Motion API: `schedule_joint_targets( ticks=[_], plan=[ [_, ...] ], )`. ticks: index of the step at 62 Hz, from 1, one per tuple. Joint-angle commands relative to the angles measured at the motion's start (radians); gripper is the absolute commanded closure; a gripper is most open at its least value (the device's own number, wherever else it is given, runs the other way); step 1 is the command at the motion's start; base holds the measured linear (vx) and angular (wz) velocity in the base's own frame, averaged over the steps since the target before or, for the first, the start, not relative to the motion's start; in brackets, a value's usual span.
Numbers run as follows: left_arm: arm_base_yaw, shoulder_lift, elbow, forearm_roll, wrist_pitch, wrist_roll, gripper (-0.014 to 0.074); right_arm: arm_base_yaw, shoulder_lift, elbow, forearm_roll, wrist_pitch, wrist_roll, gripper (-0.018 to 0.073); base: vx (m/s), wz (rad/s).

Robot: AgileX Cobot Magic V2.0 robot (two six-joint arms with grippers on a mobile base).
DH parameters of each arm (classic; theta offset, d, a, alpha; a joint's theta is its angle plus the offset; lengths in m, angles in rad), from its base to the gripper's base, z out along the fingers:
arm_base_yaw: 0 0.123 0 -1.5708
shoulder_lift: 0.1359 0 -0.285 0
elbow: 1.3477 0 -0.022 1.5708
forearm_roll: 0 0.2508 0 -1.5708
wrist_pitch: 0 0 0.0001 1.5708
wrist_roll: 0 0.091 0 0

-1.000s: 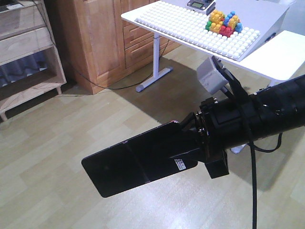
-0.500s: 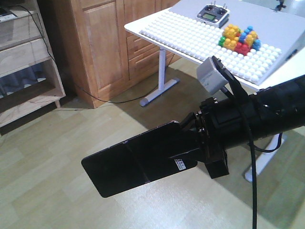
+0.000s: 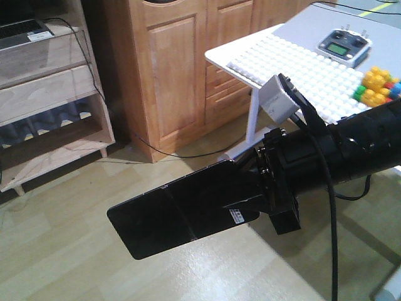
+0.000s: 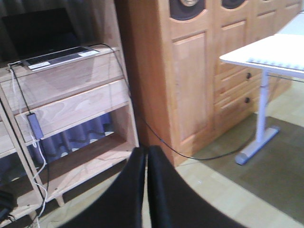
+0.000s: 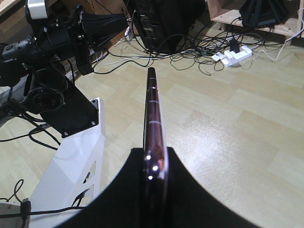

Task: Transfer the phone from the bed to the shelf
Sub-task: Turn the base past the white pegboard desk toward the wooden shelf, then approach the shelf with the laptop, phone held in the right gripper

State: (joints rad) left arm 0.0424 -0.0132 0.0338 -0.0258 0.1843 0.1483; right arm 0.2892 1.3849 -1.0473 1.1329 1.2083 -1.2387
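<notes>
The slim black phone [image 3: 169, 216] hangs in the air over the wood floor, with my right gripper [image 3: 241, 200] shut on its end by the white sticker. From the right wrist the phone [image 5: 152, 114] shows edge-on, its pinkish rim pinched at my right gripper [image 5: 154, 156]. The light-wood shelf [image 3: 50, 88] stands at the far left, apart from the phone. In the left wrist view the shelf [image 4: 71, 104] lies ahead, and my left gripper [image 4: 146, 152] is shut with nothing in it. The bed is out of view.
A laptop [image 3: 22, 28] lies on the shelf's top board. An orange-wood cabinet [image 3: 169, 75] stands beside the shelf, with a black cable [image 3: 182, 153] across the floor. A white table [image 3: 250, 63] at right carries a studded board, coloured bricks [image 3: 376, 84] and a remote [image 3: 344, 47].
The whole front view has swung left: the shelf, cabinet and white table slide rightward in frame. The phone stays fixed in my right gripper.
</notes>
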Motion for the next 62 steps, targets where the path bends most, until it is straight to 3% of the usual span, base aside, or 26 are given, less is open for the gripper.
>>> schedule_joint_targets(
  ticks=[1,62],
  plan=[
    [-0.004,-0.013,-0.021,-0.009,-0.072,-0.006,0.0595,-0.002,-0.035,-0.025,0.086,0.079,-0.008,0.0561,0.41,0.24],
    [-0.004,-0.013,-0.021,-0.009,-0.072,-0.006,0.0595,-0.002,-0.035,-0.025,0.086,0.079,-0.008,0.0561,0.38,0.28]
  ],
)
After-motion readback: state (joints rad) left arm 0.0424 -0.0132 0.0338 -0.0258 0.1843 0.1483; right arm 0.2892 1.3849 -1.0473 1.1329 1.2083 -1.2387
